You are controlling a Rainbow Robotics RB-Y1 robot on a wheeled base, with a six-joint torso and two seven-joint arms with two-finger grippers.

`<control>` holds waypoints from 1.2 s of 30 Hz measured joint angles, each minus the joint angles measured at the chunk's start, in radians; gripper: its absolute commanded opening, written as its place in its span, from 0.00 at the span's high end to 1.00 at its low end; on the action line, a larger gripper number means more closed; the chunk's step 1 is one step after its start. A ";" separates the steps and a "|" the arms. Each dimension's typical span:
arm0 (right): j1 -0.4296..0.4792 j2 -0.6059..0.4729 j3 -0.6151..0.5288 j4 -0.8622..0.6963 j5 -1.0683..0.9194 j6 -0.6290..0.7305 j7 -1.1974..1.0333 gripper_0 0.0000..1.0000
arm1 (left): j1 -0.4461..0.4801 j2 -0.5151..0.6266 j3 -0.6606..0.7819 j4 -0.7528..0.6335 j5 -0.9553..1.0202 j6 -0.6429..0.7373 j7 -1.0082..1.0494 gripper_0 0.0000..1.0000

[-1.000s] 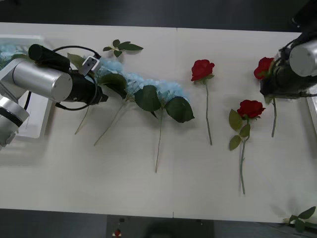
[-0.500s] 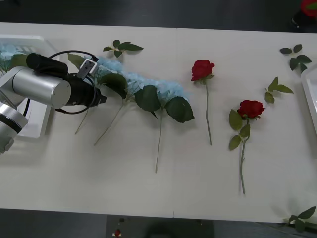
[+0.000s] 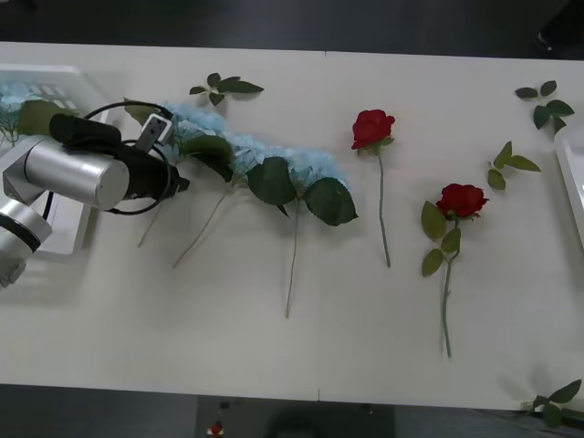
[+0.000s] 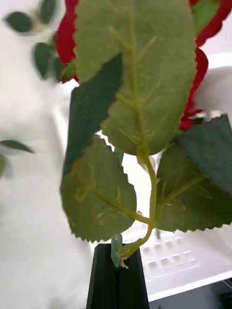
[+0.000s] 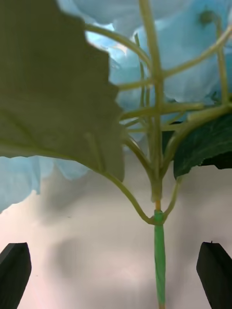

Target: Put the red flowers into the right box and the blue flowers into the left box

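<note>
Taking the left box (image 3: 55, 239) as the landmark, a blue bloom and leaf already lie inside its far end, and the left end effector (image 3: 185, 182) sits just to the right of that tray, low over the desk (image 3: 274, 356), at the leftmost of the blue flowers (image 3: 274, 169). In the left wrist view its black fingers (image 5: 14, 268) stand wide apart at the two corners with a thin green stem (image 5: 159, 260) running between them, touched by neither, so it is released and lined up for a grasp. The rest of the blue row stretches away to the right of the tray, heads and dark leaves overlapping, stems trailing toward the near edge. Farther right again lie two of the red flowers (image 3: 372, 128), well apart from each other, and at the desk's far right the rim of the right box (image 3: 573, 182) shows. The right end effector (image 4: 117, 263) is clenched on the stem of a third rose, whose leaves and red petals hang in front of the wrist camera with a white latticed tray wall beneath, so that flower looks to be over the right box. The step in hand seems twofold: the left arm is about to pick a blue flower, the right is about to drop a red one. Next, the left fingers should close on the stem without catching a neighbouring leaf, then carry it the short way into the left box; the right should let go once the bloom is inside the rim.
</note>
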 measured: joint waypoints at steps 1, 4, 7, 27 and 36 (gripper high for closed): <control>0.000 -0.004 0.000 0.048 0.000 -0.025 0.034 1.00 | 0.000 0.000 0.000 0.000 0.000 0.000 0.000 0.00; 0.001 -0.005 0.000 0.158 0.000 -0.093 0.201 1.00 | 0.000 0.000 0.000 0.000 0.000 0.000 0.000 1.00; 0.031 -0.003 0.001 0.210 0.001 -0.175 0.315 1.00 | 0.000 0.000 0.000 0.000 0.000 0.000 0.000 1.00; 0.285 0.156 0.001 0.275 0.077 -0.510 0.315 0.69 | 0.000 0.000 0.000 0.000 0.001 0.000 0.000 1.00; 0.285 0.156 0.000 0.270 0.098 -0.514 0.316 0.11 | 0.000 0.004 0.034 -0.046 0.030 0.136 0.000 1.00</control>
